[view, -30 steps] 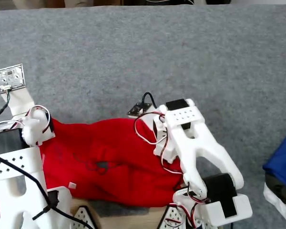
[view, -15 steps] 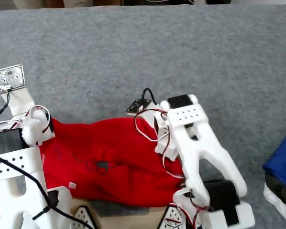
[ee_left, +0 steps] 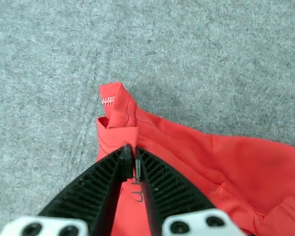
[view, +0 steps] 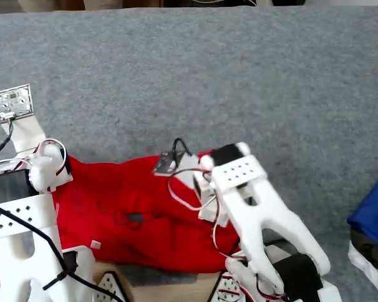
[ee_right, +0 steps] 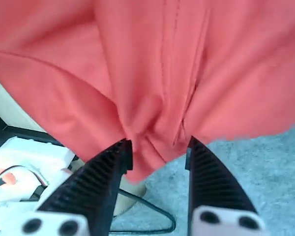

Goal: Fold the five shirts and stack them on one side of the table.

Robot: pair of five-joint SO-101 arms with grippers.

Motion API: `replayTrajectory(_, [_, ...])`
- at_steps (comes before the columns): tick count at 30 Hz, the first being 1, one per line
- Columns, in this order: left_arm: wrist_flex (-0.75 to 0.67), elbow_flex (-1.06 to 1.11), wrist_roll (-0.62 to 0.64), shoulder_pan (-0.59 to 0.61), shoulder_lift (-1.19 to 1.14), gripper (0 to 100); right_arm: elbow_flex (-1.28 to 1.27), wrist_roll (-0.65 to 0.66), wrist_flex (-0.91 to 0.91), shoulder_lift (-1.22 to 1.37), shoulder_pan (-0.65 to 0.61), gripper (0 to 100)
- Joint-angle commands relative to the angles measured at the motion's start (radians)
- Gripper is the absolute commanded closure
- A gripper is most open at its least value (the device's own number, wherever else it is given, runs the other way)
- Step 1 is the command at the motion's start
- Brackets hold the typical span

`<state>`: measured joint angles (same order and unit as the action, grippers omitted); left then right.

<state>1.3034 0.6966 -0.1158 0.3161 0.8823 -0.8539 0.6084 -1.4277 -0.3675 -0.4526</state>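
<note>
A red shirt (view: 126, 207) lies crumpled along the near edge of the grey table cover (view: 239, 75). My left gripper (ee_left: 131, 157) is shut on the shirt's far left corner (ee_left: 118, 110), raised above the table. In the high view the left arm (view: 25, 201) stands at the shirt's left end. My right gripper (ee_right: 157, 147) is part open at a thick bunch of red fabric (ee_right: 162, 64), with folds pulling toward the gap. The right arm (view: 239, 182) leans over the shirt's right part and hides that end.
A stack of folded clothes, blue on top (view: 373, 217), sits at the right edge of the table. The wooden table front (view: 170, 289) and the arm bases lie just below the shirt. The far half of the grey cover is bare.
The right arm has swung left and a little nearer, over the red shirt. The left arm has kept still, shut on its corner.
</note>
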Motion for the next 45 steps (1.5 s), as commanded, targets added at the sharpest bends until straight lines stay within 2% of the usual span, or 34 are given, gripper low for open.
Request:
replayTrajectory(1, [-0.015, -0.008, 0.003, 0.008, -0.001, 98, -0.008, 0.002, 0.032, -0.028, -0.015, 81.3])
replayTrajectory(16, [-0.015, -0.006, 0.003, 0.009, -0.001, 98, -0.007, 0.000, 0.109, 0.162, -0.013, 81.6])
replayTrajectory(24, [-0.015, -0.005, 0.003, 0.009, -0.001, 98, -0.005, 0.000, 0.109, 0.163, 0.044, 95.7])
replayTrajectory(34, [-0.015, -0.006, 0.003, 0.009, -0.001, 98, 0.008, 0.000, 0.100, 0.162, 0.087, 96.0])
replayTrajectory(45, [-0.015, -0.005, 0.003, 0.009, -0.001, 98, 0.173, 0.005, 0.012, 0.162, 0.142, 96.1])
